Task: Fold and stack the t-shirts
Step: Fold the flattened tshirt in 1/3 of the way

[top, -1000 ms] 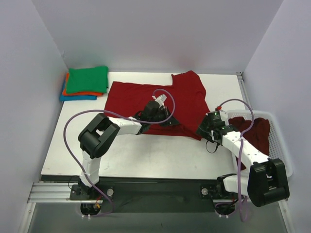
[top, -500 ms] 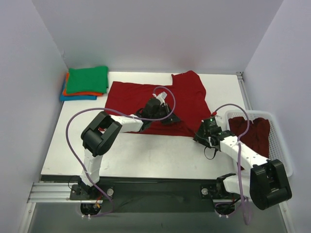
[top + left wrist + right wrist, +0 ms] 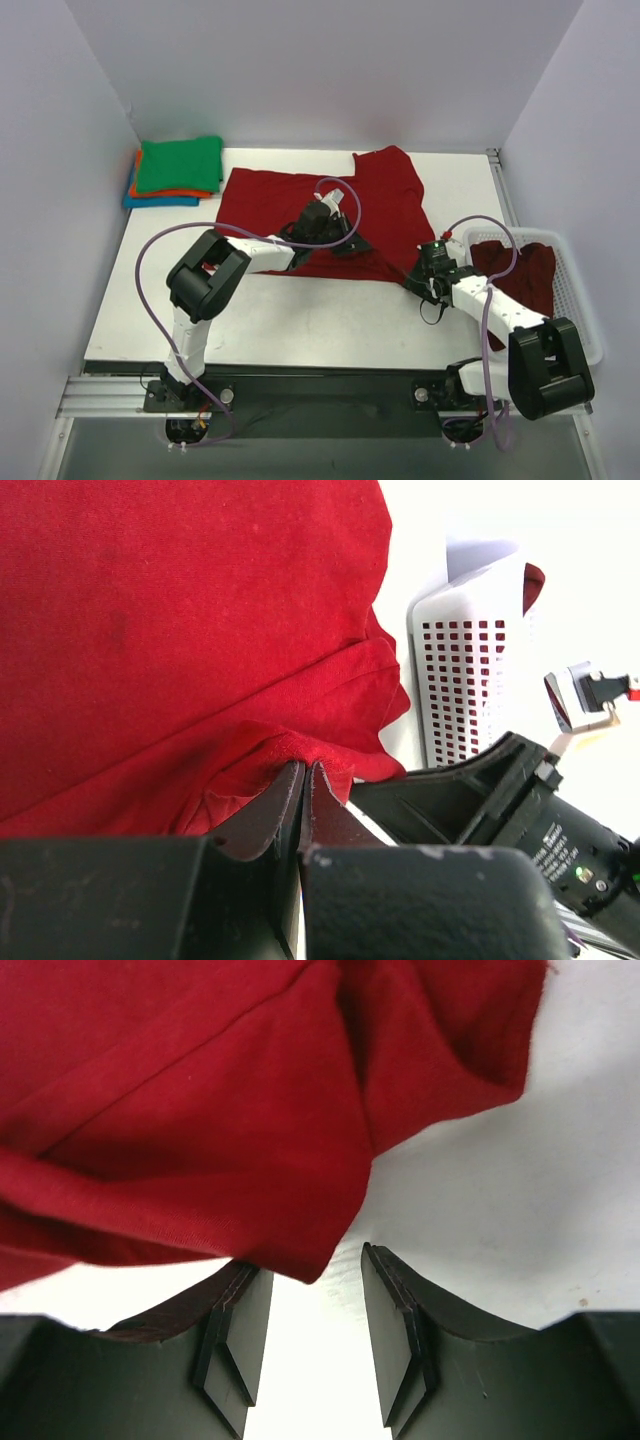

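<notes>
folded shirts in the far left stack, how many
3: green shirt on top, orange shirt under it, blue shirt at the bottom; others may be hidden underneath.

On the table lies a dark red t-shirt.

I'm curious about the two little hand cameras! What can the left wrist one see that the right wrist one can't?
Only the left wrist view: the white basket, and the left tool shut, pinching a fold. Only the right wrist view: the right tool, open at a cloth corner. Both: the red t-shirt.
</notes>
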